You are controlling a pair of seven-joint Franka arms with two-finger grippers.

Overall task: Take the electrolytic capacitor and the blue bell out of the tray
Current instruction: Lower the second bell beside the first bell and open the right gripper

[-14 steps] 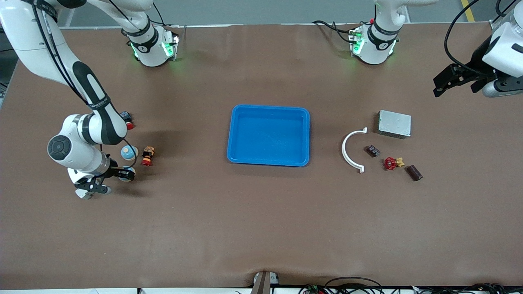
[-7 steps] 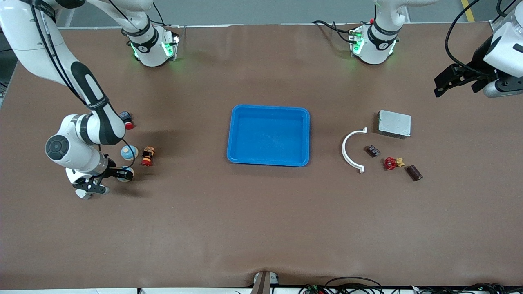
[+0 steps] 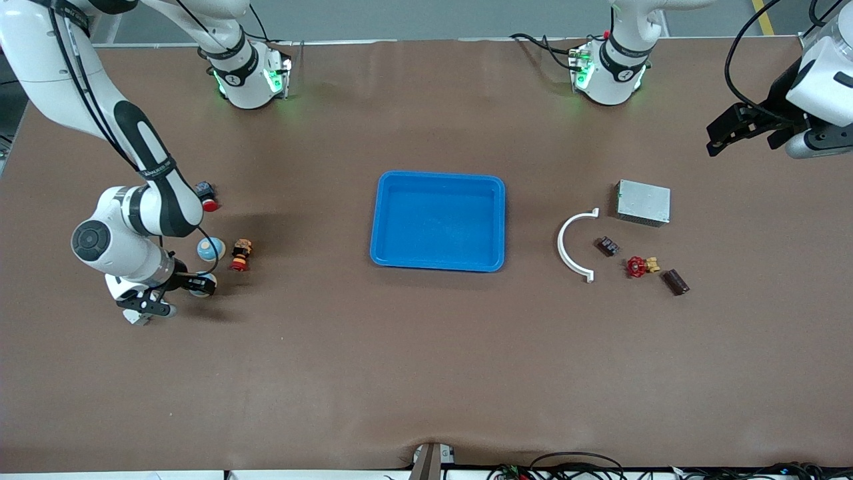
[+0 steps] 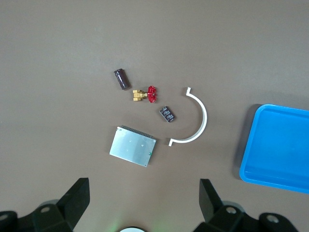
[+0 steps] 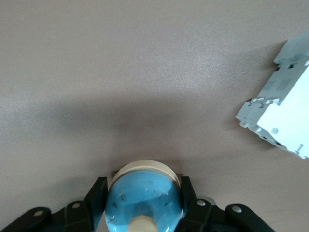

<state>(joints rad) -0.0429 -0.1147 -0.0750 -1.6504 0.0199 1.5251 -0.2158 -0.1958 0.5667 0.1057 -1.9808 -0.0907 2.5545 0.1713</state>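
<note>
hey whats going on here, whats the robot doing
The right end effector is shut on a blue bell, low over the table toward the right arm's end, beside a second blue bell. The blue tray is empty. The capacitor lies on the table toward the left arm's end, where the left end effector waits open, raised.

Off-task items, middle right of frame: grey metal box (image 3: 643,202), white curved clip (image 3: 572,245), black chip (image 3: 606,247), red-handled valve (image 3: 640,267); middle left: red-and-orange figure (image 3: 241,255)

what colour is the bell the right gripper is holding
Light blue with a cream rim and knob: the bell, clamped in the right gripper, shows best in the right wrist view.
</note>
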